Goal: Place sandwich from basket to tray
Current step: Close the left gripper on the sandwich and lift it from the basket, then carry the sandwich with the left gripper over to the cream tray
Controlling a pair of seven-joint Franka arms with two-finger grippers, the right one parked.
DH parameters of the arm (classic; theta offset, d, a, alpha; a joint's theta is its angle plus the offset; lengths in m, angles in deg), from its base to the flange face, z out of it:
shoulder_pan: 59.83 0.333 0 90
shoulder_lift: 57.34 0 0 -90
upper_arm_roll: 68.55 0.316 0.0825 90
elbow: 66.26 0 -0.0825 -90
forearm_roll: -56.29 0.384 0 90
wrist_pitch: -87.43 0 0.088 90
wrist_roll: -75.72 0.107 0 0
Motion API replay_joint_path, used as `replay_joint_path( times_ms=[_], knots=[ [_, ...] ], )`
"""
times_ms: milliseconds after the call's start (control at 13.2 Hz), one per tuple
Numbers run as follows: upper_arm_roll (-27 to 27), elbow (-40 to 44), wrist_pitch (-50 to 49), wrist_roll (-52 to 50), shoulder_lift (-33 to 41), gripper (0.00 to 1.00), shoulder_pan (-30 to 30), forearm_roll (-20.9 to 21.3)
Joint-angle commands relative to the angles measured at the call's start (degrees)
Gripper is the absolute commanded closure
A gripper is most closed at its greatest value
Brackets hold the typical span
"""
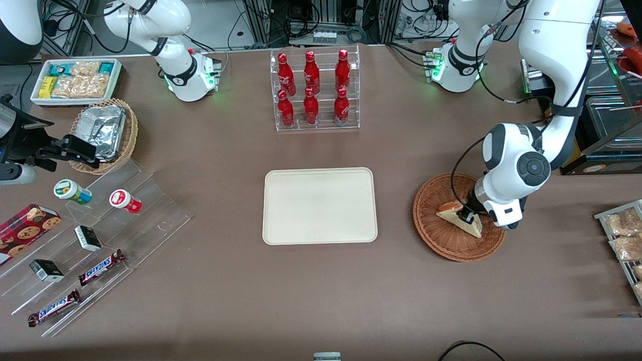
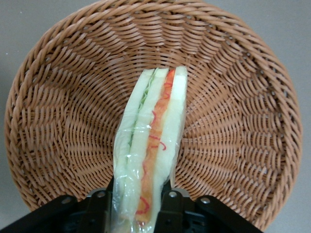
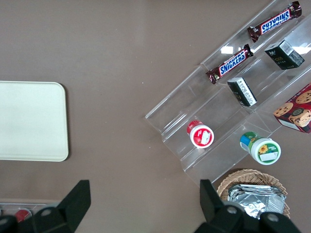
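Front and wrist views at the grasp stage. The end effector of the working arm sits above the basket, which rests on the bench toward the working arm's end. In the wrist view the two fingers press against both bread faces of the sandwich, so we read the end effector as clenched on the wedge at one end; the sandwich appears to be wrapped in clear film, standing on edge with its orange-red and green layers showing. We cannot tell whether it has left the woven floor yet; in the front view it lies within the basket rim.

The tray lies flat mid-bench, well apart from the basket, with a rack of red bottles farther from the front camera than the tray.

To do this step well, we judge that the grip should be firm enough to stop the slick film from sliding, yet light enough not to crush the soft bread. Since the hold is near one end, the free end may droop or swing, so we would lift straight up until the wedge clears the basket rim, and only then travel sideways toward the tray. We would carry it low and slowly, set it down near the tray's middle, and release only once it rests on the surface
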Motion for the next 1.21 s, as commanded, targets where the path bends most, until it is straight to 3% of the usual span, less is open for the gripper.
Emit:
replay_joint_path(
  times_ms=[0,454,756,1134],
  knots=[
    [0.27,3.51,-7.05,1.1,1.43,1.0,-0.61,0.24],
    [-1.66,25.54,-38.08,4.8,2.5,1.0,-5.08,0.07],
    [-2.01,31.72,-39.52,11.28,0.65,1.0,-14.39,0.16],
    [-1.93,40.32,-33.29,15.33,-9.78,1.0,-25.02,3.41]
  ],
)
